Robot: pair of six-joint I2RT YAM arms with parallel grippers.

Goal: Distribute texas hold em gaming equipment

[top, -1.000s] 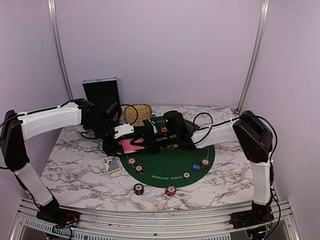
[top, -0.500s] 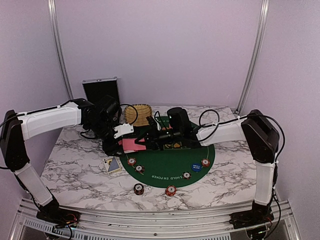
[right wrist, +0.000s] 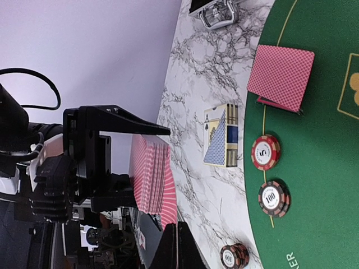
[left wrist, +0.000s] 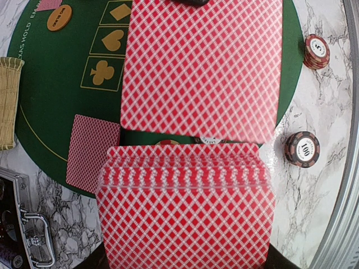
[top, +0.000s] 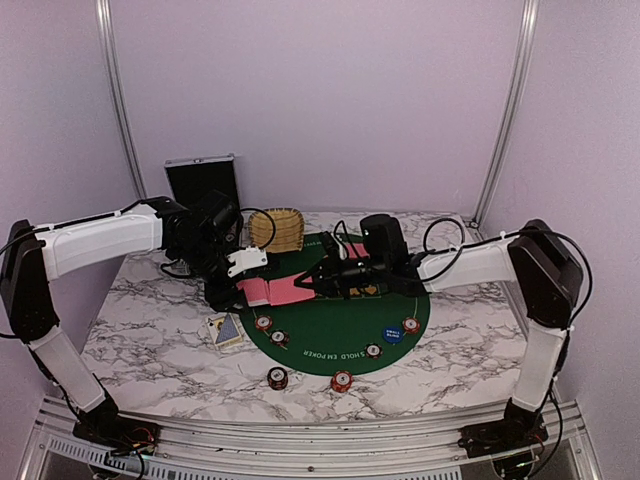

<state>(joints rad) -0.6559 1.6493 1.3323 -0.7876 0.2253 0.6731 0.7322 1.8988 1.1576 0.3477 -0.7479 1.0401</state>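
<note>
Right end effector point(top: 322, 285) pinches card point(left wrist: 202, 67) edge (just clear of deck point(left wrist: 185, 216)).

Quick count off the table:
poker chips point(top: 342, 381) in six spots; one blue disc point(top: 393, 334); one orange disc point(left wrist: 59, 17); one card box point(top: 225, 330)

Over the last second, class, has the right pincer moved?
Yes. The right pincer has slid rightward, away from the basket, drawing a card off the deck in the left pincer.
</note>
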